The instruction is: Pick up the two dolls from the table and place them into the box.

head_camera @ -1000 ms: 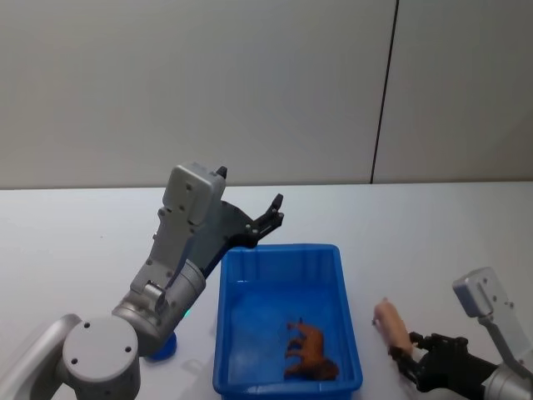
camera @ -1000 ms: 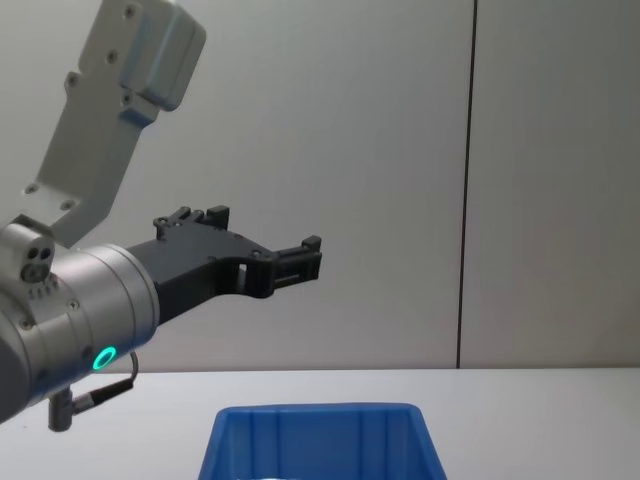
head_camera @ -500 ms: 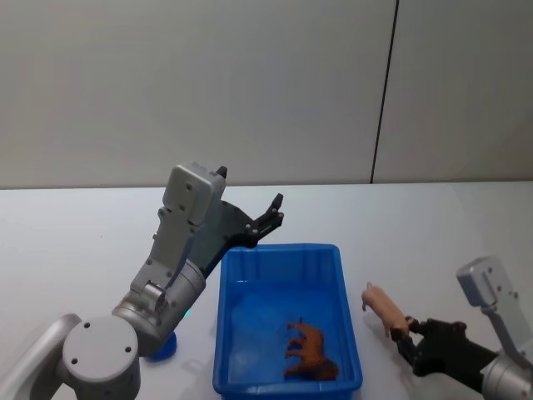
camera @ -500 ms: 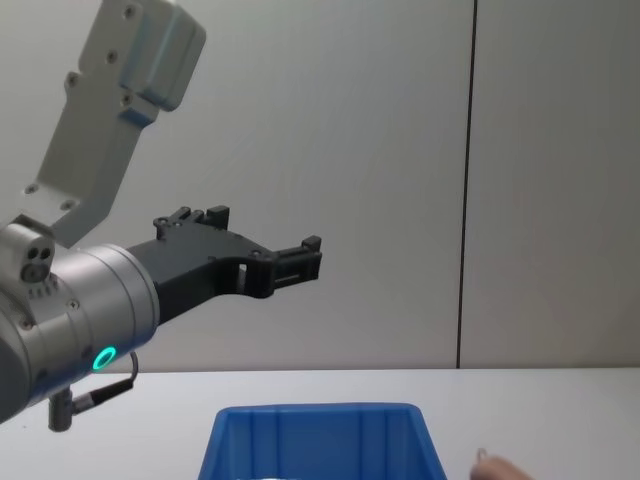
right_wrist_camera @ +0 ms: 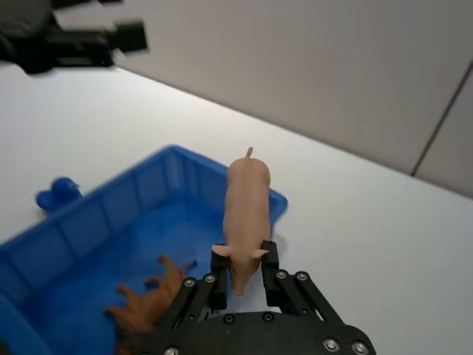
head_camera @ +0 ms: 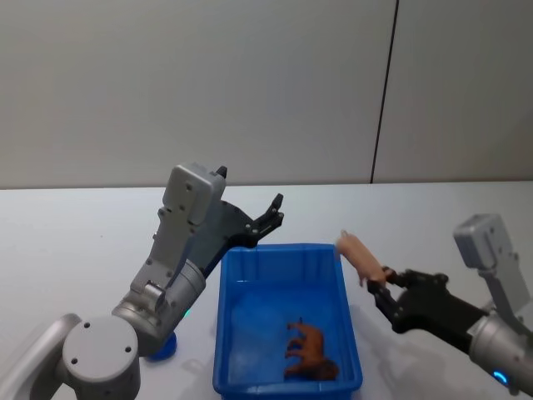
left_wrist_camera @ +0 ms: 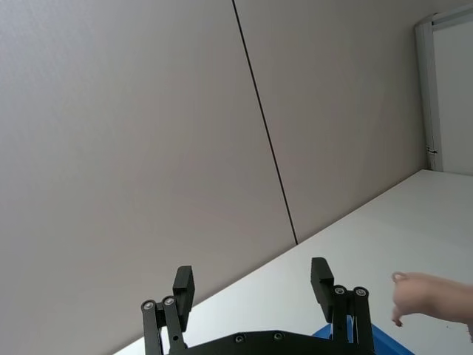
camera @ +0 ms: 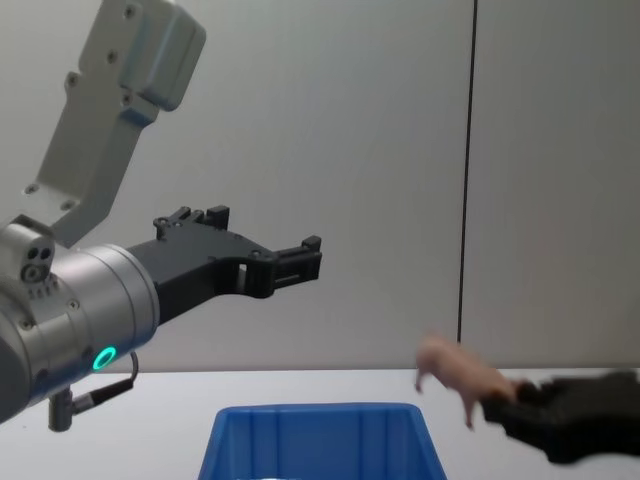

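The right claw (head_camera: 379, 279) is closed on the pink doll (head_camera: 358, 254), whose head end is pinched between the two black fingers (right_wrist_camera: 222, 259) while its body and curled tail are pointed away from the wrist. The pink doll is held clear of the table (head_camera: 83, 242), higher than the rim, at about 2 o'clock of the box (head_camera: 218, 333), by its far right corner. Whether it is over the rim or just outside it cannot be told.

Inside the box, a brown doll (head_camera: 310, 350) is seen on the floor toward 5 o'clock.

The left claw (head_camera: 271, 212) is held raised with its fingers spread apart and nothing between them, at about 12 o'clock of the box, above its far edge, well apart from the right claw.
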